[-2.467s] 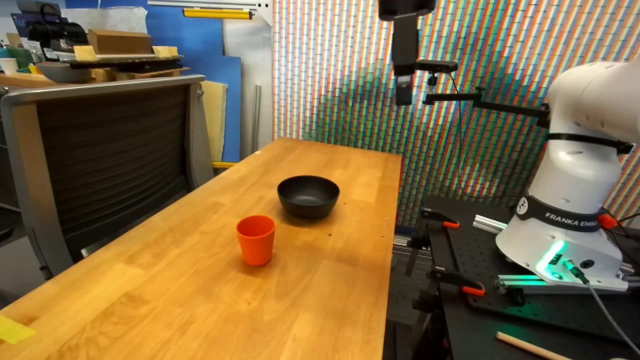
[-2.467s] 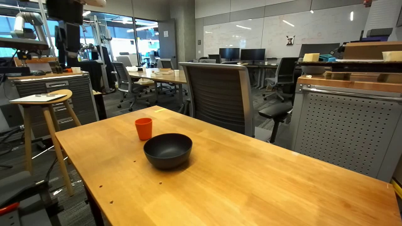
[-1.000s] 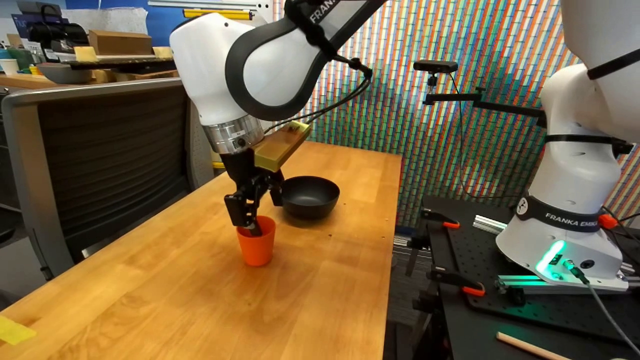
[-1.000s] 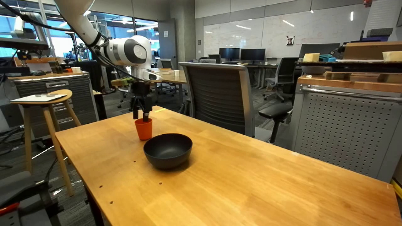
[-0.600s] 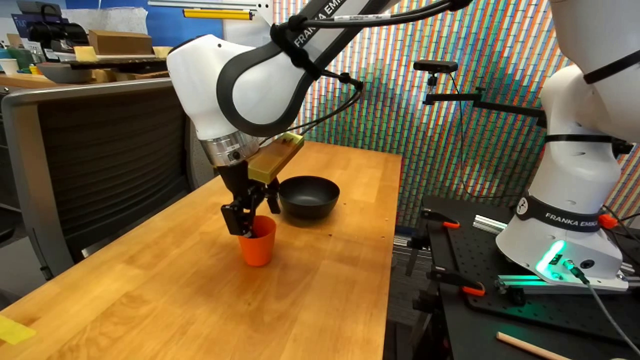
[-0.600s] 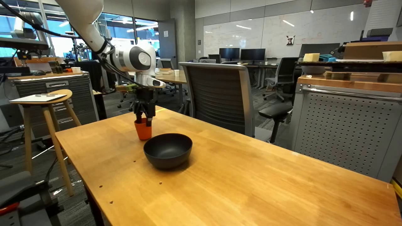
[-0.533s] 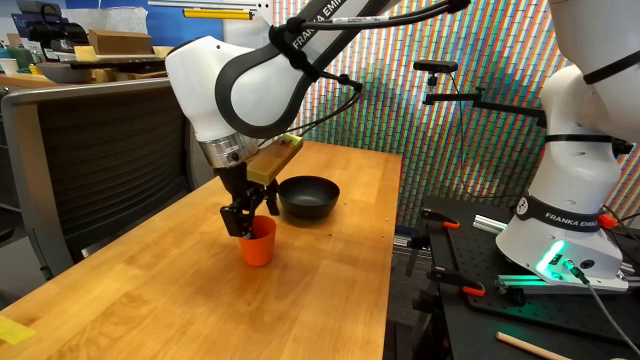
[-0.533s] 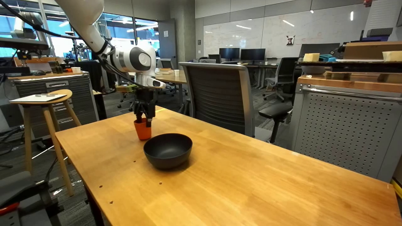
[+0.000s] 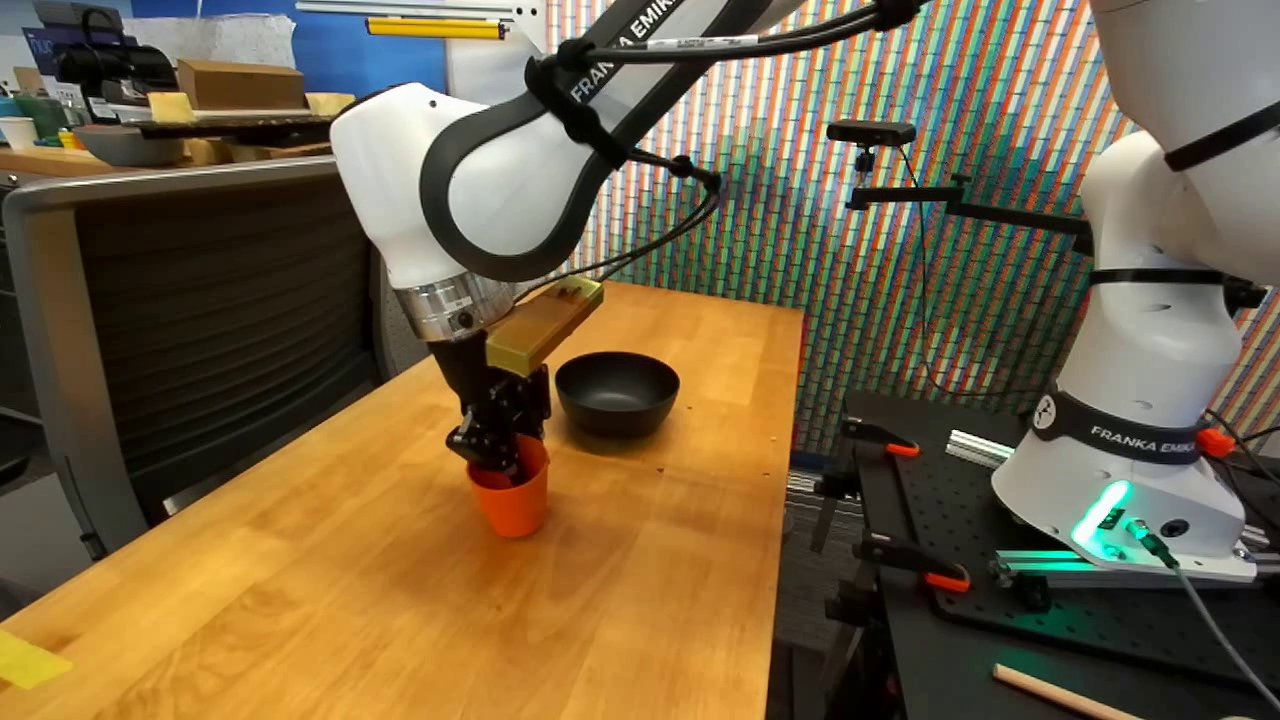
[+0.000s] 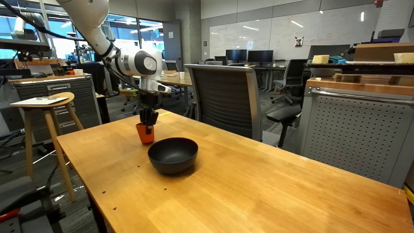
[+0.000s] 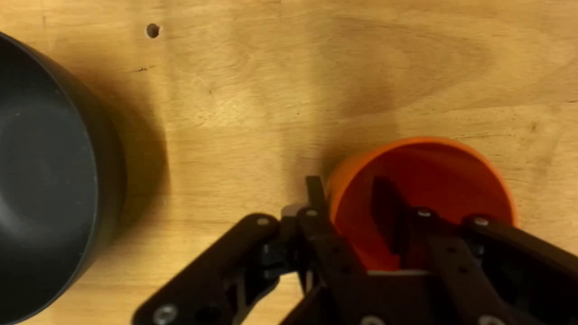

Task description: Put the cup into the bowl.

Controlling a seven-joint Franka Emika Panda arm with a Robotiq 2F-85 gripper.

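Observation:
The orange-red cup [image 9: 518, 512] stands on the wooden table, leaning slightly, in both exterior views. Beside it rests the black bowl [image 10: 173, 160], upright, with nothing visible inside. My gripper [image 11: 347, 189] points down over the cup's rim, on the side facing the bowl. In the wrist view one of its dark fingers [image 11: 386, 212] reaches inside the cup and the other stays outside, so the cup's wall lies between them. The jaws are part-way together, with a gap still showing beside the wall. The gripper's body covers the cup's near rim there.
The table [image 9: 640, 600] has an edge close behind the cup in an exterior view [image 10: 97, 131]. An office chair [image 9: 220, 330] stands along the long side. The arm's white base [image 9: 1120, 480] is mounted on a separate black bench. Yellow tape [image 9: 30, 660] marks a corner.
My arm has come in over the table and lowered onto the cup. Within the last half second the jaws have drawn closer together, and the cup has shifted and tipped slightly.

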